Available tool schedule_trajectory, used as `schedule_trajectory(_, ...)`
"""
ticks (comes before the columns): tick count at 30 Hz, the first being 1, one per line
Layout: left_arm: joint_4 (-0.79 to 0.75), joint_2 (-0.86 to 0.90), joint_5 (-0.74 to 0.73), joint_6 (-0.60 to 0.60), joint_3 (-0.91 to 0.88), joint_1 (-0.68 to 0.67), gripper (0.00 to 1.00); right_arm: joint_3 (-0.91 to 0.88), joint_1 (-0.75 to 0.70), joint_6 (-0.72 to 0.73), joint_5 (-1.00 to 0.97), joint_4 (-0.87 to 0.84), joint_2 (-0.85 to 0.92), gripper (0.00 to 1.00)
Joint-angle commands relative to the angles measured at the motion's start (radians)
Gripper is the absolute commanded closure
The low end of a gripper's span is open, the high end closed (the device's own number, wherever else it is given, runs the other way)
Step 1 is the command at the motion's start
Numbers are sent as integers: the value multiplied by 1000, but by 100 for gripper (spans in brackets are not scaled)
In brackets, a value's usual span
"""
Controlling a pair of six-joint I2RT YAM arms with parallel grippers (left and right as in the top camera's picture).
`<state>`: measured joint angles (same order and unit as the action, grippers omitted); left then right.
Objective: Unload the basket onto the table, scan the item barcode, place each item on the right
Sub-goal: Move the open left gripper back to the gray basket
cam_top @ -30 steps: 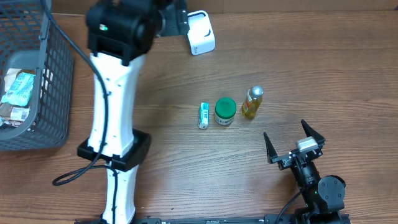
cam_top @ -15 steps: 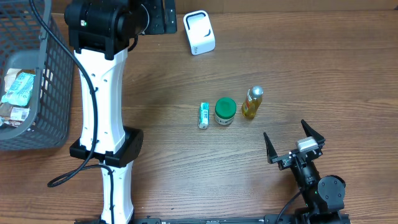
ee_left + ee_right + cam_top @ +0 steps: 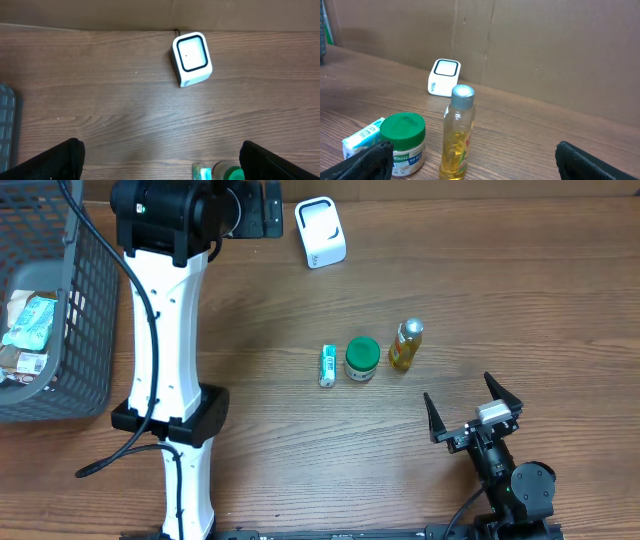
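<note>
Overhead: pre-grasp step, likely; left gripper (image 3: 160,161) and right gripper (image 3: 462,400) spread wide, empty; next move takes left gripper toward basket.

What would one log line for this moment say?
left gripper: open, empty | right gripper: open, empty | scanner: untouched | bottle, jar, box: on table

A wooden tabletop (image 3: 300,450) fills the scene, mid-brown, with fine grain running along its length and a few darker streaks. Along its far edge stands a plain brown wall (image 3: 545,50) of flat board, matt, with two upright seams (image 3: 493,35) showing in the right wrist view. The light is soft and even; shadows on the wood are faint and short.
</note>
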<state>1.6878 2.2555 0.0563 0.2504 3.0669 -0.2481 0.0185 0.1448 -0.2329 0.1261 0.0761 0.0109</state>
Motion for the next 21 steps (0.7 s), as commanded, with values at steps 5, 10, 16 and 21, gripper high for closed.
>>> schedule_trajectory(5,2,-12,22,-26,-9,83,0,-11,2,0,2,-3,-8,0)
schedule_trajectory(10,2,-12,21,-26,-9,158,0,-11,2,0,2,-3,-8,0)
schedule_trajectory(16,2,-12,21,-26,-9,240,0,-11,2,0,2,-3,-8,0)
schedule_trajectory(21,2,-12,19,-26,-9,317,0,-11,2,0,2,-3,-8,0)
